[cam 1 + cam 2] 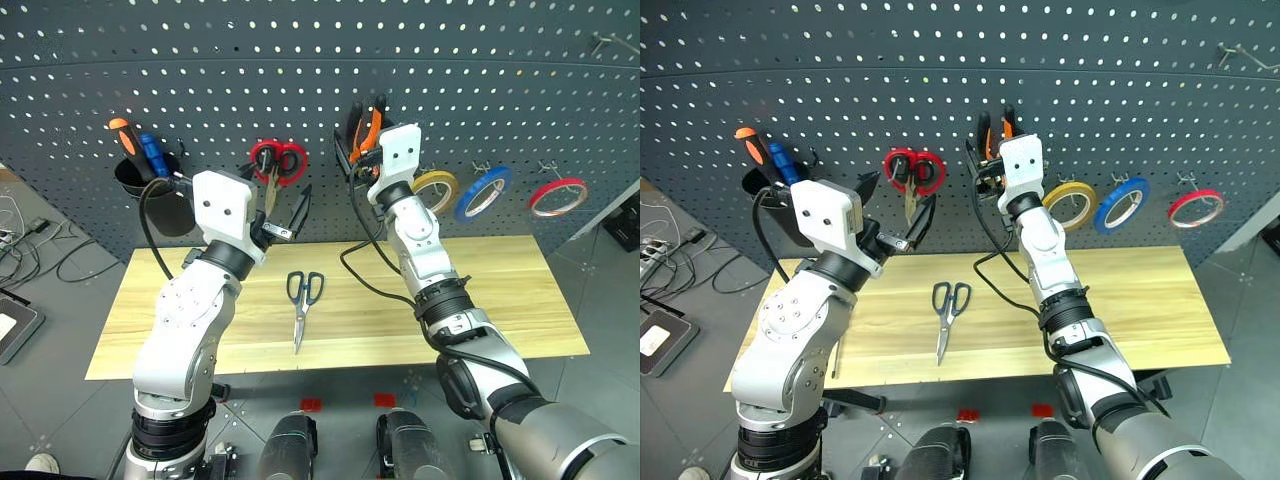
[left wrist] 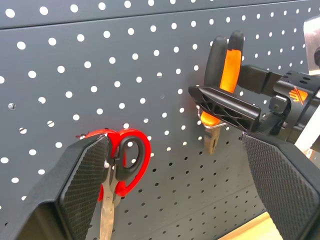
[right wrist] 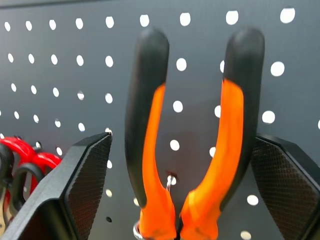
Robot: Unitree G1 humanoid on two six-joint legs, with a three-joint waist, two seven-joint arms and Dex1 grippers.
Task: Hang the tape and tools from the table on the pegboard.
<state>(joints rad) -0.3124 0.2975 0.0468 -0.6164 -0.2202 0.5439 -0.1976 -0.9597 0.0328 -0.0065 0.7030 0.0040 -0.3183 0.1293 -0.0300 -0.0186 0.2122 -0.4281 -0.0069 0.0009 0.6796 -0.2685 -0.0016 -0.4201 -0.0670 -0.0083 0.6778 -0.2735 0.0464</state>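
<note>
The pliers, with orange and black handles, hang handles-up on a hook of the dark grey pegboard. My right gripper is open at them, one finger on each side of the handles. To its left, my left gripper stands open in front of the pegboard with nothing between its fingers. The dark-blue-handled scissors lie on the pale wooden table, blades toward the front edge. The red tape hangs on a hook at the far right of the pegboard.
Red-handled scissors hang just left of the pliers, close to my left gripper. A black cup holds orange and blue screwdrivers at the far left. Yellow tape and blue tape hang right of the pliers.
</note>
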